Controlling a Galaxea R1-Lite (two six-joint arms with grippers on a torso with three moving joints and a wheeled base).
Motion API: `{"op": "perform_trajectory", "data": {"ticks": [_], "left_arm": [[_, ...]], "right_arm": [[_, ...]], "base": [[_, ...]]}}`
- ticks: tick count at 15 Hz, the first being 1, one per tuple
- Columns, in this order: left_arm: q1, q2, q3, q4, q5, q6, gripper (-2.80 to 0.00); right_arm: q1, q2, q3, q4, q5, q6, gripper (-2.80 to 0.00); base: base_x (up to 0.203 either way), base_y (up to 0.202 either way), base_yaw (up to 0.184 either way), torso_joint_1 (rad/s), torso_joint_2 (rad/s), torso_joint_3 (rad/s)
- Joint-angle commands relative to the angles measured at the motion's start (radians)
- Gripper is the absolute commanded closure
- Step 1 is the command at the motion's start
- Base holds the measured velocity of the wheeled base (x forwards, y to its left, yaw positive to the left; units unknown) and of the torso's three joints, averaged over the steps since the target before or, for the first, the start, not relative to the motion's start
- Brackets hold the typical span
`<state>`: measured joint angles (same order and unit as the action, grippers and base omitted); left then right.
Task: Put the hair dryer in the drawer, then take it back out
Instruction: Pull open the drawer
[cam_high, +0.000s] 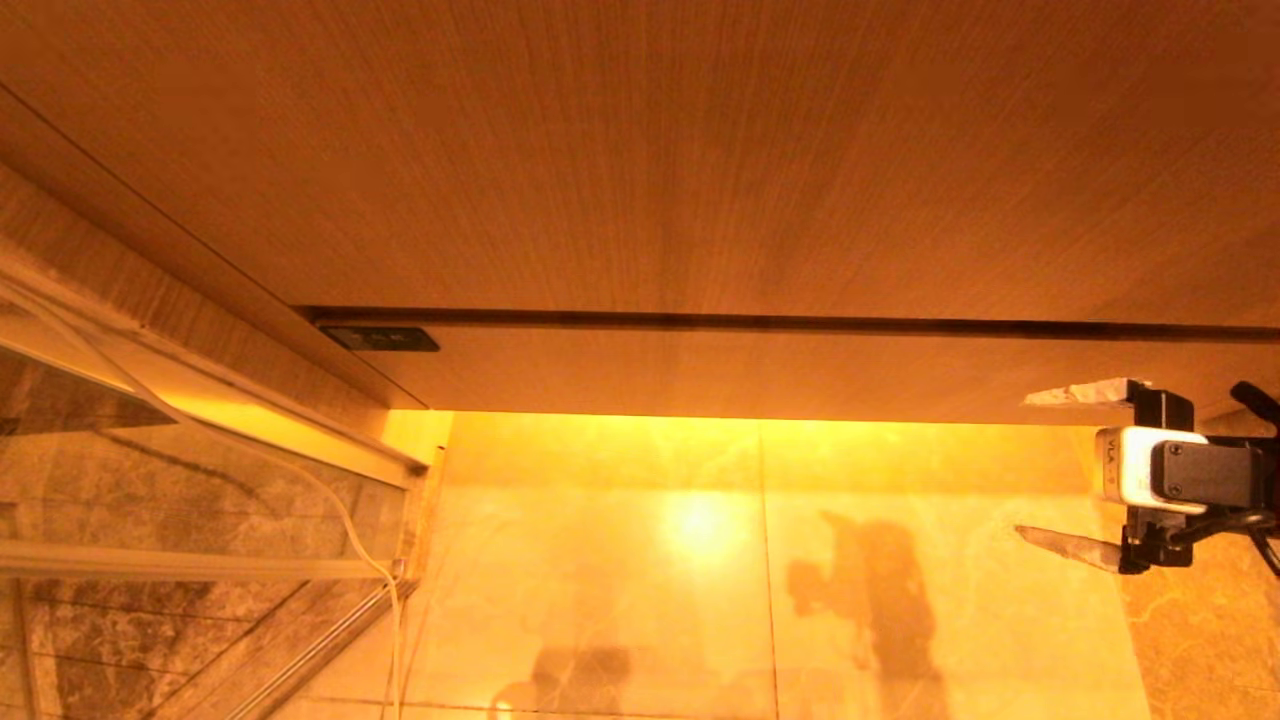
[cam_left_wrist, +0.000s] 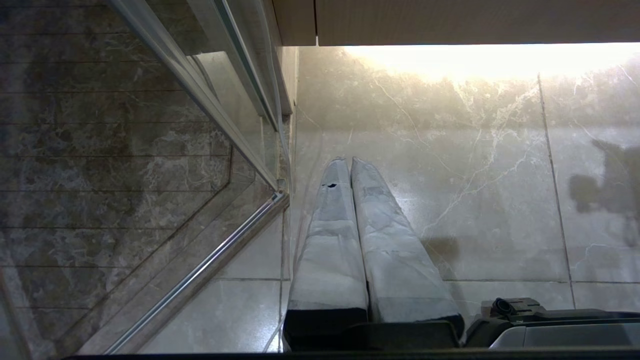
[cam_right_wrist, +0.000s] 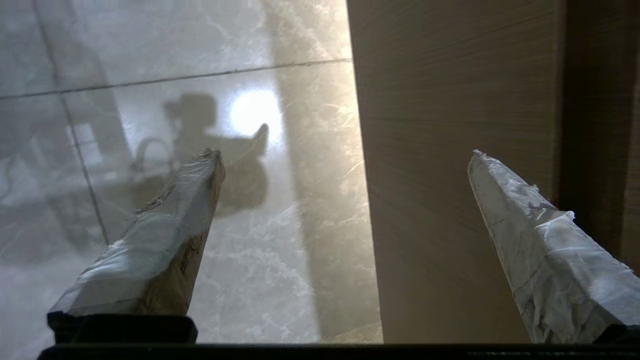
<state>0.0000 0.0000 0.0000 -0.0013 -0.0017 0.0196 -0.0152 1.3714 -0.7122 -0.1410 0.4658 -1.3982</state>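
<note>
The drawer (cam_high: 750, 372) is a low, light wood front with a small dark label (cam_high: 380, 338) at its left corner. It sits pushed in under the taller wood panel (cam_high: 640, 150), with only a thin dark gap between them. My right gripper (cam_high: 1022, 466) is open and empty at the drawer's right end. One fingertip (cam_high: 1060, 395) is level with the front's lower edge and the other is over the floor. The right wrist view shows the drawer (cam_right_wrist: 450, 150) between the spread fingers of the right gripper (cam_right_wrist: 345, 155). My left gripper (cam_left_wrist: 348, 161) hangs shut and empty over the floor. The hair dryer is out of view.
A glass shower door with a metal frame (cam_high: 200, 560) stands at the left, with a thin white cable (cam_high: 350, 530) hanging by it. Glossy marble floor tiles (cam_high: 600, 560) lie below the drawer and reflect a lamp. Part of my own base (cam_left_wrist: 550, 325) shows beside the left gripper.
</note>
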Motion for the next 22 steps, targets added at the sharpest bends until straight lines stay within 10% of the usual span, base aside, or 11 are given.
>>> {"op": "perform_trajectory", "data": {"ticks": [1,22], "left_arm": [[0.000,0.000,0.002,0.000,0.000,0.000,0.00],[0.000,0.000,0.002,0.000,0.000,0.000,0.00]], "right_arm": [[0.009,0.000,0.031,-0.047,0.002,0.004,-2.80],[0.027,0.219,0.043,-0.574,0.004,0.123,-2.80]], "base": [[0.000,0.000,0.000,0.000,0.00,0.000],[0.000,0.000,0.000,0.000,0.00,0.000]]}}
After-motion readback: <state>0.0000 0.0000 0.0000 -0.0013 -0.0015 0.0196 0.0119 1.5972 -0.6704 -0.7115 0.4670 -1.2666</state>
